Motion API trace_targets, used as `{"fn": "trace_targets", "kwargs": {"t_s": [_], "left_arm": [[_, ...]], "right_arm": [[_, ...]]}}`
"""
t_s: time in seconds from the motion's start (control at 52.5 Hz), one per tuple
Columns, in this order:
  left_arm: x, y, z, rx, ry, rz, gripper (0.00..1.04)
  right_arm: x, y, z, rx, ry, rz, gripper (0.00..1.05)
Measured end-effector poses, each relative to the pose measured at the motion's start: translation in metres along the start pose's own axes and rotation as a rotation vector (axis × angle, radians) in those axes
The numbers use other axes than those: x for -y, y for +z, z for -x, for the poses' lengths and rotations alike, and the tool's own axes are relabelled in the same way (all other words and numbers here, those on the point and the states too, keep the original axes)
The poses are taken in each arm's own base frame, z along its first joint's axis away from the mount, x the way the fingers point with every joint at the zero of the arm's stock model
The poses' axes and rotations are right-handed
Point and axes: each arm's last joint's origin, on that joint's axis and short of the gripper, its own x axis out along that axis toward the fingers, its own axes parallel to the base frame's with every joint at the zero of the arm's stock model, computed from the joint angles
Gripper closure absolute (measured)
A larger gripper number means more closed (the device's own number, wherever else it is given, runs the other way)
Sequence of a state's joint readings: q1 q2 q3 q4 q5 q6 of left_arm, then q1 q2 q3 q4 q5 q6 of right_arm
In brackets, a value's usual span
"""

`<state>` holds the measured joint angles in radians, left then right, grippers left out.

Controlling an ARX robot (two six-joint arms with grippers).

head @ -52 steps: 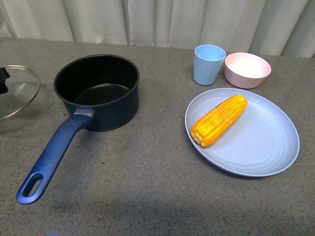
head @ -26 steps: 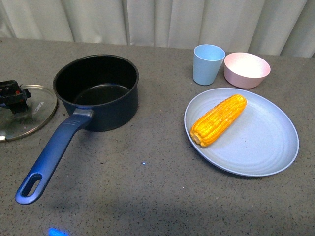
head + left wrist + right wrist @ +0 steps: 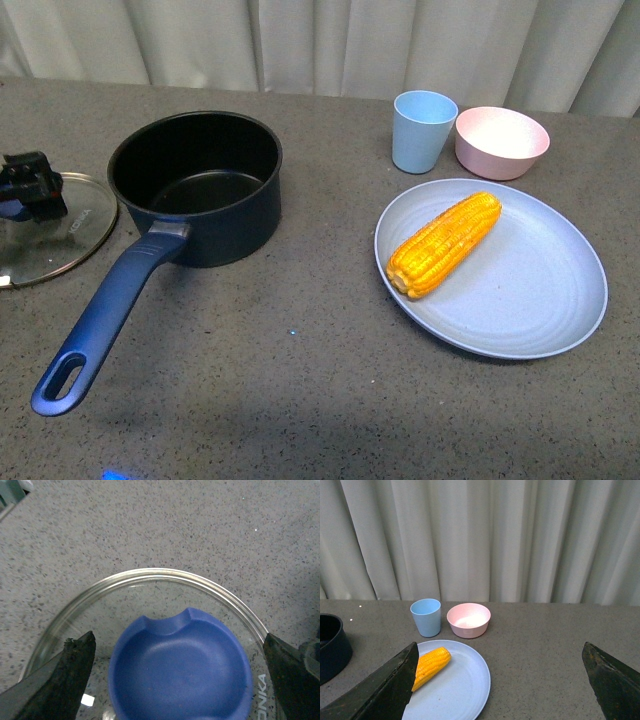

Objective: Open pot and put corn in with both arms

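The dark navy pot [image 3: 200,185] stands open on the table, its long blue handle [image 3: 105,315] pointing toward me. Its glass lid [image 3: 55,240] lies flat on the table to the pot's left. My left gripper [image 3: 30,190] is open over the lid; in the left wrist view its fingers [image 3: 65,675] stand apart on either side of the blue knob [image 3: 180,672], not touching it. The corn [image 3: 445,243] lies on a light blue plate [image 3: 540,290] at the right. It also shows in the right wrist view [image 3: 430,666]. My right gripper [image 3: 500,685] is open and empty, held above the table.
A light blue cup [image 3: 423,130] and a pink bowl [image 3: 502,141] stand behind the plate. A pale curtain hangs along the table's far edge. Grey speckled tabletop lies between the pot and the plate.
The lid has come down and to the right, and now lies beside the pot. My left gripper has let go of the knob and stays over it. The corn and pot have not moved.
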<state>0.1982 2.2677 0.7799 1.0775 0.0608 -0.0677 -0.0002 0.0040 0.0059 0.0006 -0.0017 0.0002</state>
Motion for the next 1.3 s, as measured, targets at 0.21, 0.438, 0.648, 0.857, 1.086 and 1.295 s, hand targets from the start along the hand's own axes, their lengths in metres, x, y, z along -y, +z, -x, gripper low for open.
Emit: {"fn": "trace_targets", "kwargs": {"t_s": [0.21,0.438,0.648,0.857,1.086,1.295], "left_arm": [[0.002,0.038,0.041,0.088,0.057,0.011,0.08],[0.015,0.045,0.103,0.332,-0.131,-0.071,0.49],[0.028,0.037,0.149,0.331,-0.129,-0.089,0.9],[0.036,0.039,0.195,0.391,-0.14,-0.106,1.01],[0.046,0.033,0.221,0.385,-0.144,-0.112,1.01],[0.046,0.038,0.24,0.388,-0.149,-0.113,1.01]], "right_arm": [[0.0,0.0,0.0,0.0,0.0,0.0,0.09],[0.0,0.0,0.0,-0.001,0.0,0.0,0.09],[0.0,0.0,0.0,0.0,0.0,0.0,0.09],[0.0,0.0,0.0,-0.001,-0.001,0.0,0.09],[0.0,0.0,0.0,0.0,0.0,0.0,0.09],[0.0,0.0,0.0,0.0,0.0,0.0,0.09]]}}
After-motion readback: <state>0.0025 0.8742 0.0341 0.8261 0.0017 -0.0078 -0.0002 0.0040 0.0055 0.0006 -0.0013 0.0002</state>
